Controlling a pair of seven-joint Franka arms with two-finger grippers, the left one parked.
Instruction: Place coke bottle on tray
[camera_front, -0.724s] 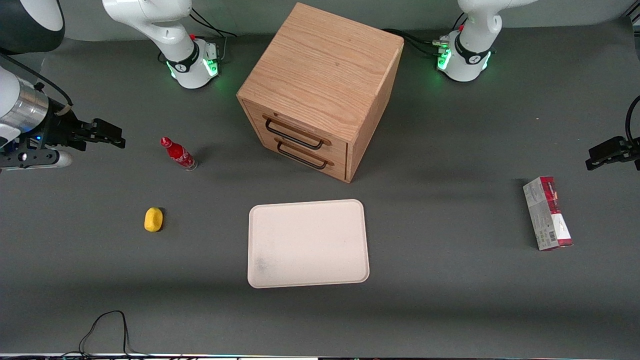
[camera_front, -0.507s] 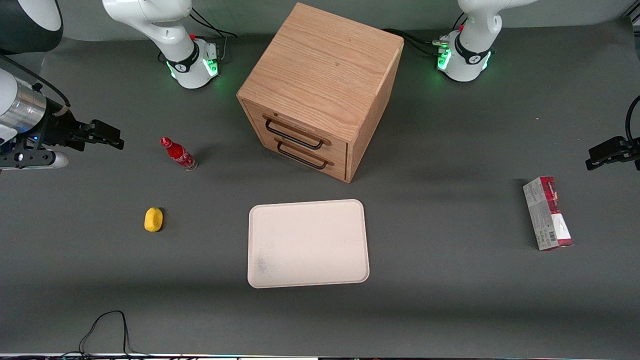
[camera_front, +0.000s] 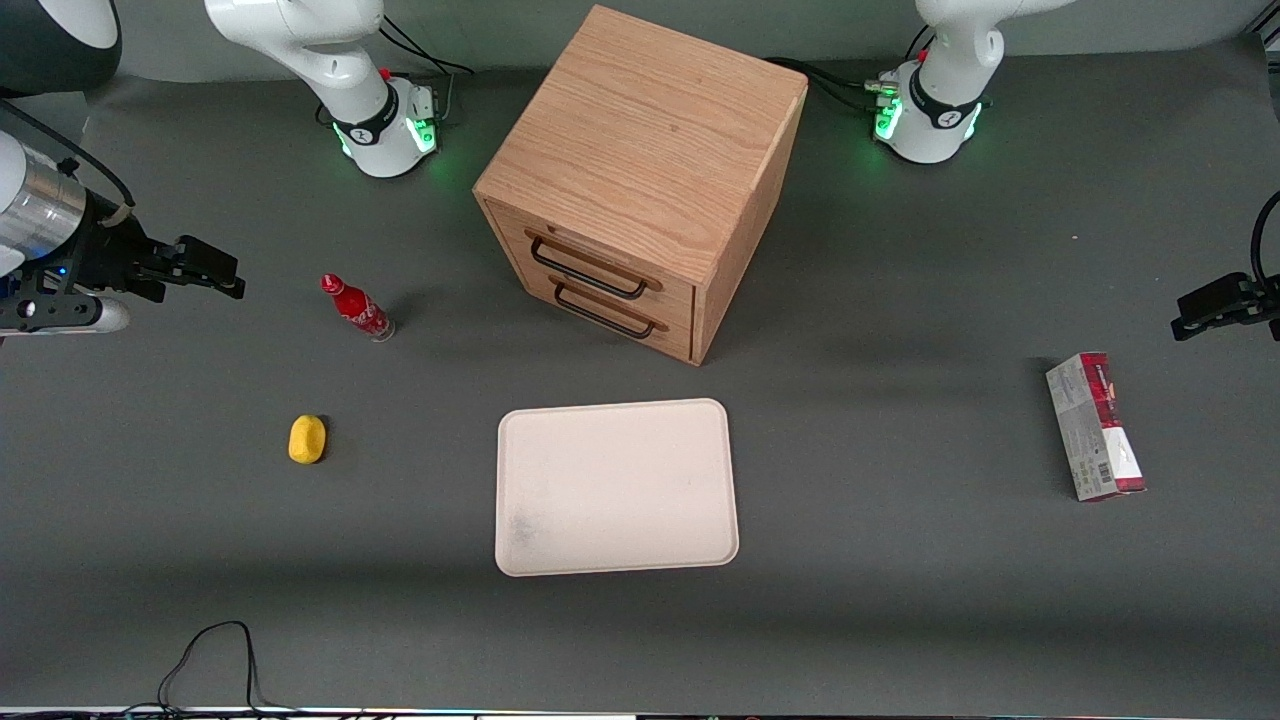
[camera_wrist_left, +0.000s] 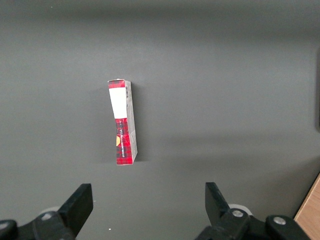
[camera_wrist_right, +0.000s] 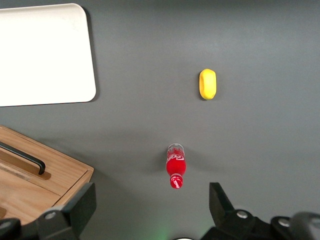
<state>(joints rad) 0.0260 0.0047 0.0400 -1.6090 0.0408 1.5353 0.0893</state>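
Observation:
The coke bottle (camera_front: 356, 308), small and red with a red cap and clear base, stands upright on the dark table between the cabinet and the working arm; it also shows in the right wrist view (camera_wrist_right: 175, 167). The cream-white tray (camera_front: 616, 486) lies flat, nearer the front camera than the cabinet, and shows in the right wrist view (camera_wrist_right: 45, 55). My right gripper (camera_front: 215, 270) hovers high above the table, off toward the working arm's end from the bottle, apart from it. Its jaws are wide open and empty, with dark fingers (camera_wrist_right: 75, 207) showing.
A wooden two-drawer cabinet (camera_front: 640, 180) stands mid-table, drawers shut. A yellow lemon-shaped lump (camera_front: 307, 439) lies nearer the front camera than the bottle. A red-and-grey carton (camera_front: 1095, 426) lies toward the parked arm's end. A black cable (camera_front: 215, 660) loops at the front edge.
My right gripper has drifted slightly up and back toward the working arm's end. The bottle, tray and other things have not moved.

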